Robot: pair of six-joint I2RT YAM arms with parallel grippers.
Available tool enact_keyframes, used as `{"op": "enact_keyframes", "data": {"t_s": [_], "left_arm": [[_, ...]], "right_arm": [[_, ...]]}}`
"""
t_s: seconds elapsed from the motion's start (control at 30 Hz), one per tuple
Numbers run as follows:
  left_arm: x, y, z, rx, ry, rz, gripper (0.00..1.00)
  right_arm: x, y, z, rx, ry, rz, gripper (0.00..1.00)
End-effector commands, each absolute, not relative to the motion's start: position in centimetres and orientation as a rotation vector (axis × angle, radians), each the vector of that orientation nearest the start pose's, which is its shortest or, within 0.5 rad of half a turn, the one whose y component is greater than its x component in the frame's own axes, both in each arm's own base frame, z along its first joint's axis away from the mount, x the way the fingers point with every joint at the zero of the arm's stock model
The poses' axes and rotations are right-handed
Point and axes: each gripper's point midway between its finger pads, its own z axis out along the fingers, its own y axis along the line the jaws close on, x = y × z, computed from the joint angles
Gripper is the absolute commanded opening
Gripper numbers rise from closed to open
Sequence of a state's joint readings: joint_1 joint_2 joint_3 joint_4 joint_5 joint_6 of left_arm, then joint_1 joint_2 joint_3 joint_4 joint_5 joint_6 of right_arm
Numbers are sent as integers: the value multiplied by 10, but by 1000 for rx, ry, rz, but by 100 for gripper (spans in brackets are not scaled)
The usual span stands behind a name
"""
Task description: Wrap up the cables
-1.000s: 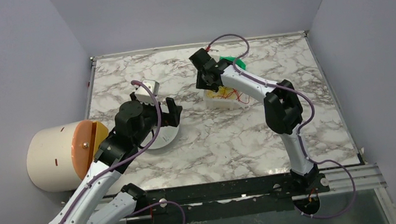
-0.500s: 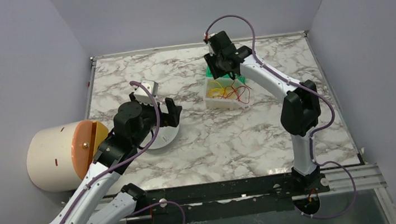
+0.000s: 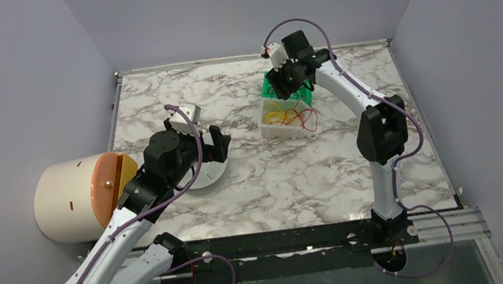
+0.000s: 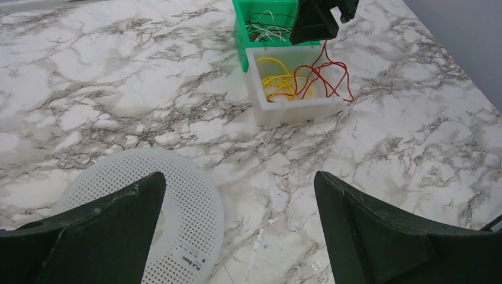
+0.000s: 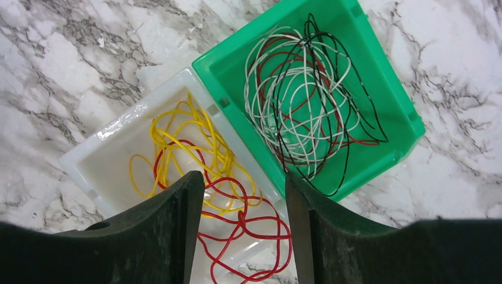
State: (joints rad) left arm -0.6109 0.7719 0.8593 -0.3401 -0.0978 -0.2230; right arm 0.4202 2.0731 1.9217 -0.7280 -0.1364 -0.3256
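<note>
Marbled table (image 4: 89, 89) gleams beneath the left hand (image 4: 240, 177), which is spread wide and empty above a perforated white disc (image 4: 177, 195). Beyond, the thread-thin red wire (image 4: 324, 74) lies tangled with yellow loops (image 4: 278, 83) in the white tray (image 4: 296, 109), spilling over its rim. The right hand (image 5: 243, 183), fingers apart and empty, has swung from that tray toward the green bin (image 5: 379, 89), so wrapping looks unstarted.

The table (image 4: 148, 89) looks like smooth, shiny marble. The green box (image 5: 388, 89) and the white box (image 5: 106, 160) are shiny plastic. The right gripper (image 5: 244, 189) has dull black, slightly rough fingers (image 5: 154, 236).
</note>
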Motion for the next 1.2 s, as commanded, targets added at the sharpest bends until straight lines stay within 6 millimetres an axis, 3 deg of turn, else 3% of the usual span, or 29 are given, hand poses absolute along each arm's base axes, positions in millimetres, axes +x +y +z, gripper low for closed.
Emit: {"op": "enact_keyframes", "data": {"t_s": [0.0, 0.13, 0.33, 0.73, 0.9, 1.17], "left_arm": [[248, -168, 278, 308, 1816, -509, 99], [248, -170, 277, 316, 1821, -516, 99], [249, -170, 276, 314, 1823, -514, 99], [249, -170, 275, 315, 1825, -510, 99], [249, -170, 276, 314, 1824, -509, 99], [249, -169, 275, 313, 1824, -506, 99]], "right_arm": [[468, 236, 134, -1077, 2257, 358, 59], [479, 233, 122, -1069, 2274, 312, 64], [490, 237, 120, -1073, 2248, 305, 69], [492, 244, 92, -1084, 2300, 356, 66], [490, 242, 86, -1081, 2313, 351, 60], [480, 241, 77, -1058, 2338, 375, 35]]}}
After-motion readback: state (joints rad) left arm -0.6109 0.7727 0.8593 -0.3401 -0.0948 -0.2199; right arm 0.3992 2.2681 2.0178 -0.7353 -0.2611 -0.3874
